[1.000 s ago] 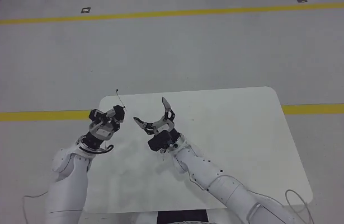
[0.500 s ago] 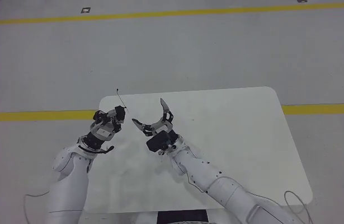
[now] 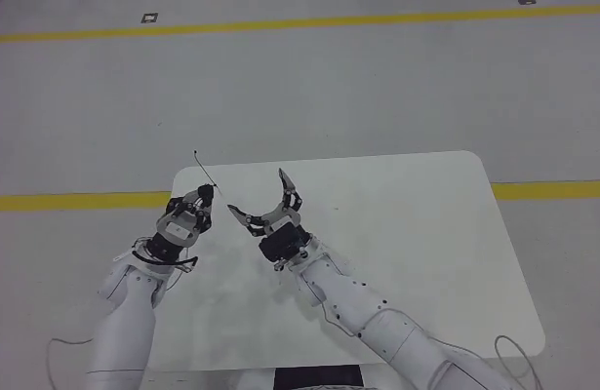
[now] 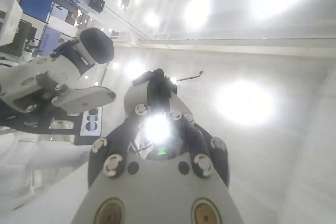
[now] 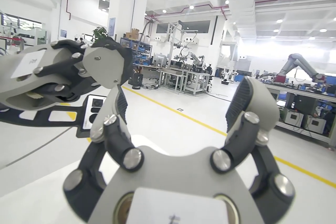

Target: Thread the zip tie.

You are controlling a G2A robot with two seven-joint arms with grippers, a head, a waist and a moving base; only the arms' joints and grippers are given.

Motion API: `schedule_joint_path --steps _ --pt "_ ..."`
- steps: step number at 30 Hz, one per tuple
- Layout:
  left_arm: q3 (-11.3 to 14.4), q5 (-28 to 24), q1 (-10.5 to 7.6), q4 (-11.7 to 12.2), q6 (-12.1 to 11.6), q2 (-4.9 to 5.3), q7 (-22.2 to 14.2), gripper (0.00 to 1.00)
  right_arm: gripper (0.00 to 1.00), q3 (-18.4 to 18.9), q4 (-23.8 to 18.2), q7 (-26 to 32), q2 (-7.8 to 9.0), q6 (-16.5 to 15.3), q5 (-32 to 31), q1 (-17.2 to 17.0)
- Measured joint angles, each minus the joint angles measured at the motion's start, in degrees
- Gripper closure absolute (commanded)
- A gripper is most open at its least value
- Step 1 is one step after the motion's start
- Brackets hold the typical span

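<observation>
A thin black zip tie sticks out from my left gripper, which is shut on its lower end above the table's far-left corner. In the left wrist view the zip tie juts past the closed left gripper, its far tip bent. My right gripper hovers just beside the left one, open and holding nothing, its fingers spread wide. The right wrist view shows the right gripper open, with the left gripper close by on one side.
The white table has bare surface toward its right and near sides. A yellow floor line runs behind the table's far-left corner. Workbenches stand far off in the hall.
The left gripper has risen a little and tilted, so the zip tie's tip has swung slightly left. The right gripper has edged closer to the left one, still open.
</observation>
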Motion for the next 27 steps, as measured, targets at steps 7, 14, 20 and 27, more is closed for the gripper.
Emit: schedule_joint_path --steps 7,14,20,27 --pt "0.0 0.0 0.00 0.0 0.0 0.00 0.0 1.00 0.40 -0.1 0.8 -0.6 -0.84 -0.5 0.1 0.3" --pt "0.0 0.0 0.00 0.0 0.0 0.00 0.0 1.00 0.51 -0.5 1.7 -1.1 -1.59 -1.9 0.2 0.3" --pt "0.0 0.0 0.00 0.0 0.0 0.00 0.0 1.00 0.52 -0.6 2.3 -1.7 -2.02 -3.5 -0.2 0.3" --pt "0.0 0.0 0.00 0.0 0.0 0.00 0.0 1.00 0.66 -0.6 2.6 -2.3 -2.44 -4.6 -0.8 0.4"
